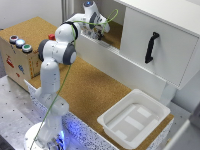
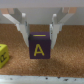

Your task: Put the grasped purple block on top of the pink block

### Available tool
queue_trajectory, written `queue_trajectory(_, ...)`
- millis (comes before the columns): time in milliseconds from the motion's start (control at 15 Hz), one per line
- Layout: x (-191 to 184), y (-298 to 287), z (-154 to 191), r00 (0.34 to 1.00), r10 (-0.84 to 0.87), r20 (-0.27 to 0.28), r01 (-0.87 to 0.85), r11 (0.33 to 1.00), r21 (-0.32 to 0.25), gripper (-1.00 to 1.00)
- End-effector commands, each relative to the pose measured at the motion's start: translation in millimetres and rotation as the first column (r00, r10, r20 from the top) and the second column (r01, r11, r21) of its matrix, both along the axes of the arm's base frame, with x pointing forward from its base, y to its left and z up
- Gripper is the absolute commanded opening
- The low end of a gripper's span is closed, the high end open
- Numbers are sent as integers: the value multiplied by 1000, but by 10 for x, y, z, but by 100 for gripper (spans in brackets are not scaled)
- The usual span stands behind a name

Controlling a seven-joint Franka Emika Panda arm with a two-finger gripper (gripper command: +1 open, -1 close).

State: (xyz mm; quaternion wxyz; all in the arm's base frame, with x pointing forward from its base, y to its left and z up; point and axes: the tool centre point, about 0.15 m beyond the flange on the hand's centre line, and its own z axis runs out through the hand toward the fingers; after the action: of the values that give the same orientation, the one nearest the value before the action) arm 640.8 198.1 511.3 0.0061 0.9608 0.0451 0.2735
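In the wrist view a purple block (image 2: 40,46) with a yellow letter A sits between my two white fingers (image 2: 22,31). My gripper (image 2: 39,40) is shut on its sides. The block is low over a cork surface; whether it touches the cork I cannot tell. In the exterior view the arm reaches into the open cabinet shelf at the back, with the gripper (image 1: 98,32) inside it; the block is too small to make out there. The pink block is out of view in both frames.
A yellow block (image 2: 3,54) lies on the cork close beside the purple one. A white cabinet door with a black handle (image 1: 151,46) stands at the exterior view's right. On the cork table (image 1: 95,90) sit a white tray (image 1: 107,121) and a button box (image 1: 20,50).
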Motion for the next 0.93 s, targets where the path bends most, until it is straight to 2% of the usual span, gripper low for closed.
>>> queue_trajectory(0, -737, 174, 330, 998, 59, -20, -60, 997, -51, -100)
queue_trajectory(133, -956, 275, 307, 991, 114, -63, -119, 990, -78, -100)
queue_trajectory(333, -1196, 302, 248, 987, 116, -109, -124, 990, -70, -100)
queue_trajectory(533, -1465, 373, 263, 987, 105, -124, -110, 993, -40, -100)
queue_trajectory(667, -1664, 527, 350, 979, 154, -132, -161, 986, -44, -100)
queue_trajectory(867, -1869, 760, 395, 954, 238, -179, -250, 967, -41, -100)
